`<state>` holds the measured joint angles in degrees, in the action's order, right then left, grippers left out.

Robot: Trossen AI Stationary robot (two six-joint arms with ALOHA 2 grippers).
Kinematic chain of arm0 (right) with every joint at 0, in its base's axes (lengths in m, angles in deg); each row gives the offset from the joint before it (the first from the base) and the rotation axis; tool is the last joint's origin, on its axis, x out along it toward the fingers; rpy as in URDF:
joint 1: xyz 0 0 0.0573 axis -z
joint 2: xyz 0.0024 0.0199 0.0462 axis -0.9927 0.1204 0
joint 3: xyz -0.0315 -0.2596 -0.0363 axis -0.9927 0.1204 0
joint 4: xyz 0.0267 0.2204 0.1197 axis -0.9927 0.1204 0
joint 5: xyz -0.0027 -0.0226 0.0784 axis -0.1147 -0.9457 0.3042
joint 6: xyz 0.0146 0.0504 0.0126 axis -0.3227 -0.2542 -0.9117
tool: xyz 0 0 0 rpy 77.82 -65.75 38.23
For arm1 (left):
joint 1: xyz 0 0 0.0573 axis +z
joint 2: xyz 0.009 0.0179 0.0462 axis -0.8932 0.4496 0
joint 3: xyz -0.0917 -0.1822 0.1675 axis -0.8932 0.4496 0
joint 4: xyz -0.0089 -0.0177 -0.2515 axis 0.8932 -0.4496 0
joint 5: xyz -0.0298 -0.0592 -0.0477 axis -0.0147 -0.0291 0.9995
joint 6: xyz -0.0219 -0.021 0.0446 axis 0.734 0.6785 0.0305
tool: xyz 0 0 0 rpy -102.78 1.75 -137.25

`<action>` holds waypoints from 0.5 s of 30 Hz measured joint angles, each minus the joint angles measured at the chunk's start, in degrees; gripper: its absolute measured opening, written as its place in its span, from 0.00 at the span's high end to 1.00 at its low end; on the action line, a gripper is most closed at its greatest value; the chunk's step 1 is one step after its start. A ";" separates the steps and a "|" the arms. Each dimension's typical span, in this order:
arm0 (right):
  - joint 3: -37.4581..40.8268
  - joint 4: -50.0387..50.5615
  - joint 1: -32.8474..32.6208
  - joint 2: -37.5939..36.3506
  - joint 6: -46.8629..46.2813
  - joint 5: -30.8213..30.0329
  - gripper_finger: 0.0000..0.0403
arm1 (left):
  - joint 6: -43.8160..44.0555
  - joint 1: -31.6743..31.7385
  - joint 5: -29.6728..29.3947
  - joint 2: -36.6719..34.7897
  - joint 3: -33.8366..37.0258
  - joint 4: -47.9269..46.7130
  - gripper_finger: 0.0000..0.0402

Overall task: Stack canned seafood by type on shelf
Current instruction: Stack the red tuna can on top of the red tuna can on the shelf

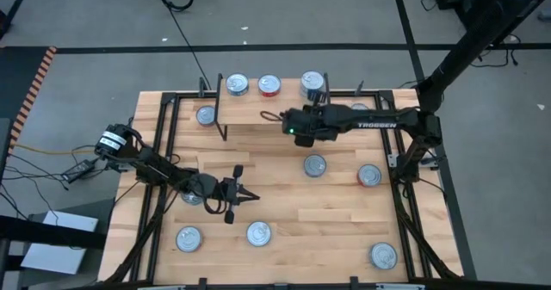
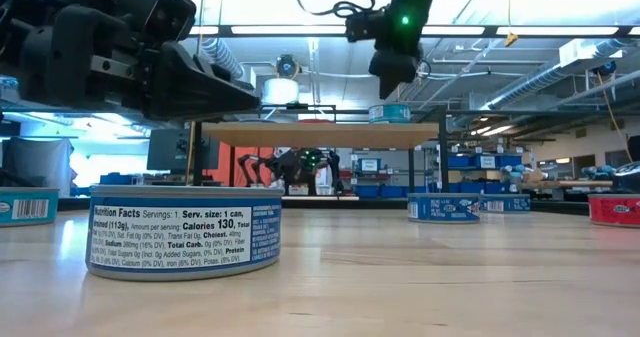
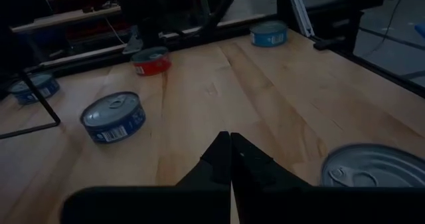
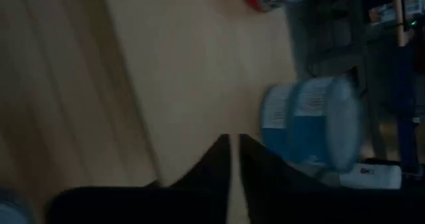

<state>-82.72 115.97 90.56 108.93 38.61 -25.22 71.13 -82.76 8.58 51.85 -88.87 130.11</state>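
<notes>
The shelf (image 1: pixel 258 111) stands at the table's far side with tins on its plank: a blue one (image 1: pixel 236 85), a red one (image 1: pixel 269 85) and a teal one (image 1: pixel 312 83). My right gripper (image 1: pixel 280 120) hovers over the plank, shut and holding nothing; its wrist view shows a blue stack (image 4: pixel 312 127) beside the fingers (image 4: pixel 232 151). My left gripper (image 1: pixel 250 195) is shut near the table's middle, low over the wood (image 3: pixel 230 151). Loose tins rest on their bases on the table, among them a blue one (image 3: pixel 113 116) and a red one (image 1: pixel 368 175).
More tins lie scattered on the table: (image 1: pixel 205 115), (image 1: pixel 315 165), (image 1: pixel 188 238), (image 1: pixel 258 232), (image 1: pixel 383 256). One tin (image 2: pixel 185 242) stands close to the low camera. A black frame rail (image 1: pixel 164 152) runs along the table's sides.
</notes>
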 joint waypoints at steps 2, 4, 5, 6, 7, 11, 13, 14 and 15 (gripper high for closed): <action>2.07 -0.17 -1.13 0.00 -2.30 0.17 0.97 | -0.04 -0.13 0.07 0.00 0.00 -0.80 0.99; 4.14 -2.00 -2.71 0.00 -4.89 0.20 0.96 | 0.12 -0.18 0.10 0.00 0.00 -1.69 0.99; 5.10 -2.95 -3.58 0.00 -6.24 0.21 0.96 | 0.54 -0.18 0.09 0.00 0.00 -2.18 0.99; 5.97 -3.51 -4.46 0.00 -7.63 0.46 0.95 | 0.90 -0.18 0.09 0.00 0.00 -2.41 0.99; 6.82 -4.23 -5.33 0.00 -8.95 1.18 0.95 | 1.05 -0.18 0.09 0.02 0.00 -2.48 0.99; 10.63 -11.67 -8.96 0.00 -12.66 5.87 0.98 | 1.41 -0.91 0.08 0.02 0.00 -3.44 0.99; 12.85 -17.28 -11.06 0.00 -14.49 7.36 0.98 | 1.40 -1.84 0.13 0.02 0.00 -3.42 0.99; 13.79 -19.98 -12.03 0.00 -15.40 7.93 0.98 | 1.42 -2.39 0.13 0.02 0.00 -3.54 0.99; 14.71 -22.28 -13.01 0.00 -16.30 8.50 0.98 | 1.42 -3.04 0.11 0.02 0.00 -3.73 0.99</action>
<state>-68.01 93.69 77.55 108.93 22.31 -16.72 72.55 -85.81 8.69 51.87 -88.87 126.38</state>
